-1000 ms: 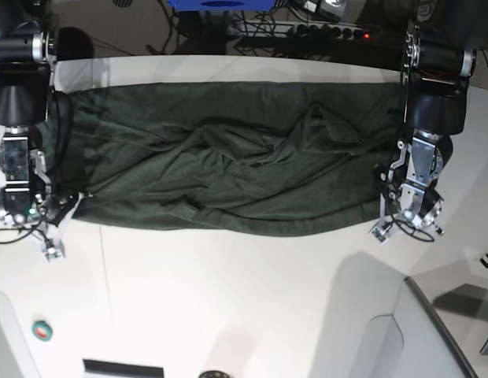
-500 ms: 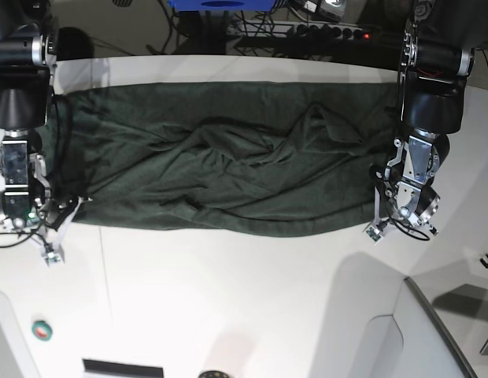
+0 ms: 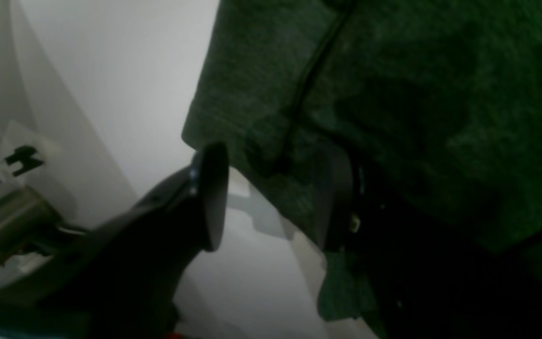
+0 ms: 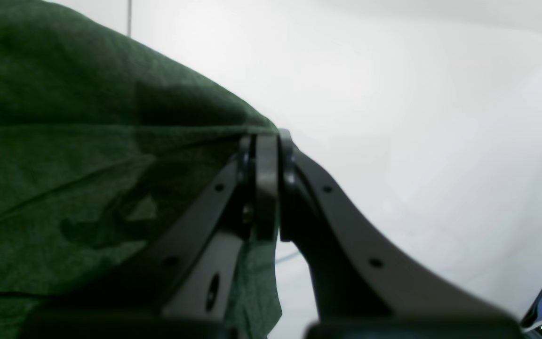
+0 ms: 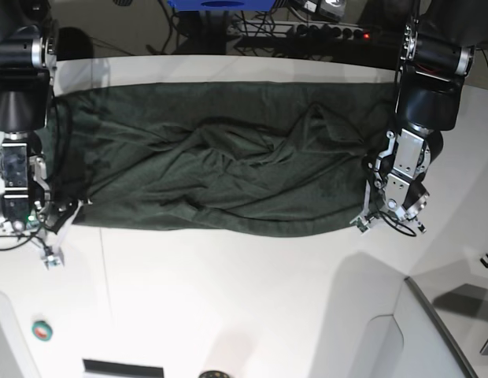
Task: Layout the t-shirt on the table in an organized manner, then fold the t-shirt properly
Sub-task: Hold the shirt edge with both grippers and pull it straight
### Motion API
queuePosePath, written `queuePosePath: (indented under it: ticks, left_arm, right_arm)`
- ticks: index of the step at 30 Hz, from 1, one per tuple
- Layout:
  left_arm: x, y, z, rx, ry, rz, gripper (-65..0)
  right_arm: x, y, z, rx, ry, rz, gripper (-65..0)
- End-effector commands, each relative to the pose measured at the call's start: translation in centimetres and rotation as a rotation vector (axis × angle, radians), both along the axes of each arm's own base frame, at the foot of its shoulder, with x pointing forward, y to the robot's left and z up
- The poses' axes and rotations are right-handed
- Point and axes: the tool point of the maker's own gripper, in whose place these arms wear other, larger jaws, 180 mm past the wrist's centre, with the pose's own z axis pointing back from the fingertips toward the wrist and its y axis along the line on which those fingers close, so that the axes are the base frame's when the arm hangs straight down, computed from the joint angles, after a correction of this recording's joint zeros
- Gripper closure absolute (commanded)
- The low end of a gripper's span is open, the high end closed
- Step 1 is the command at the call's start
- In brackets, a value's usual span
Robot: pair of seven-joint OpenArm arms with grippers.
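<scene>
The right gripper [image 4: 266,141], seen close in its wrist view, has its two dark jaws pressed together with the hem corner of the dark green t-shirt [image 4: 87,155] clenched between them. In the base view this right gripper [image 5: 59,211] sits at about nine o'clock, at the shirt's near corner on that side.

The left gripper [image 3: 271,197] stands with its jaws apart. One dark finger [image 3: 212,193] lies over the bare white table [image 3: 125,80]; the other rests on the fabric, and the shirt's edge [image 3: 261,117] runs between them without being pinched. In the base view the left gripper [image 5: 378,213] is at about three o'clock, at the shirt's other near corner.

The t-shirt [image 5: 220,157] lies on the white table [image 5: 228,299], spread as a long band from nine o'clock to three o'clock across the upper half of the base view. Its middle is rumpled with raised folds. A small green roll of tape [image 5: 42,331] sits on the table at about eight o'clock, well apart from the shirt.
</scene>
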Motion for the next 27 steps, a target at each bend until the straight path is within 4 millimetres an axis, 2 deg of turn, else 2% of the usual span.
queuePosePath:
  ticks: [1,8,16,27]
  left_arm:
    - [1.4,0.7,1.5,0.017,-0.042,0.000,-28.3]
    - [2.3,0.9,2.2,0.025,-0.060,-0.002,-28.3]
    - [2.0,1.7,1.6,0.025,-0.033,0.026,-28.3]
    - [3.6,2.2,1.7,-0.011,-0.050,0.038,-28.3]
  right_arm:
    - [1.6,-0.7,1.8,-0.019,-0.053,0.000,0.0]
    - [1.6,-0.7,1.8,-0.019,-0.053,0.000,0.0]
    - [1.6,-1.0,1.8,-0.023,-0.053,-0.002,0.0]
    - [1.5,-1.3,1.9,-0.026,-0.054,-0.008,0.0]
